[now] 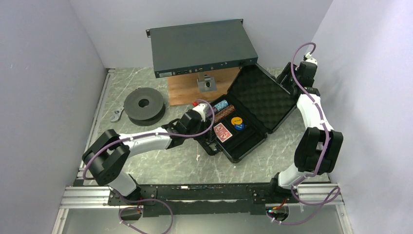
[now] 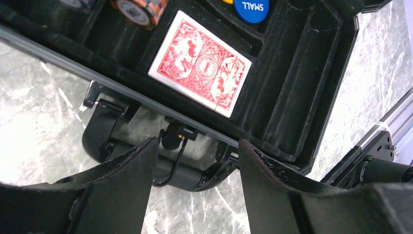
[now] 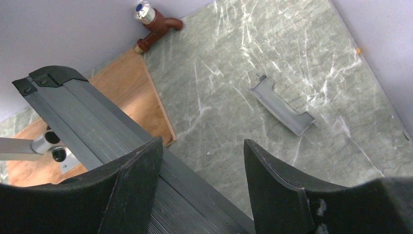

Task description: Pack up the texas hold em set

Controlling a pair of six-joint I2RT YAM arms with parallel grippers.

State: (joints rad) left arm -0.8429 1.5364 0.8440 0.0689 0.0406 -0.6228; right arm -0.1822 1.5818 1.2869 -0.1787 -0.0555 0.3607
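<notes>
Two hands apart: left hand (image 2: 197, 148) above case handle (image 2: 93, 140), right hand (image 3: 202, 146) beside lid (image 3: 92, 124).

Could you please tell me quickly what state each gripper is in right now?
Left gripper: open, holding nothing.
Right gripper: open, holding nothing, at the edge of the case lid.

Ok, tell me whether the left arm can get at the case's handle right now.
Probably yes. The open left tool hangs just above the case handle, which sticks out bare at the front, with nothing between them.
</notes>
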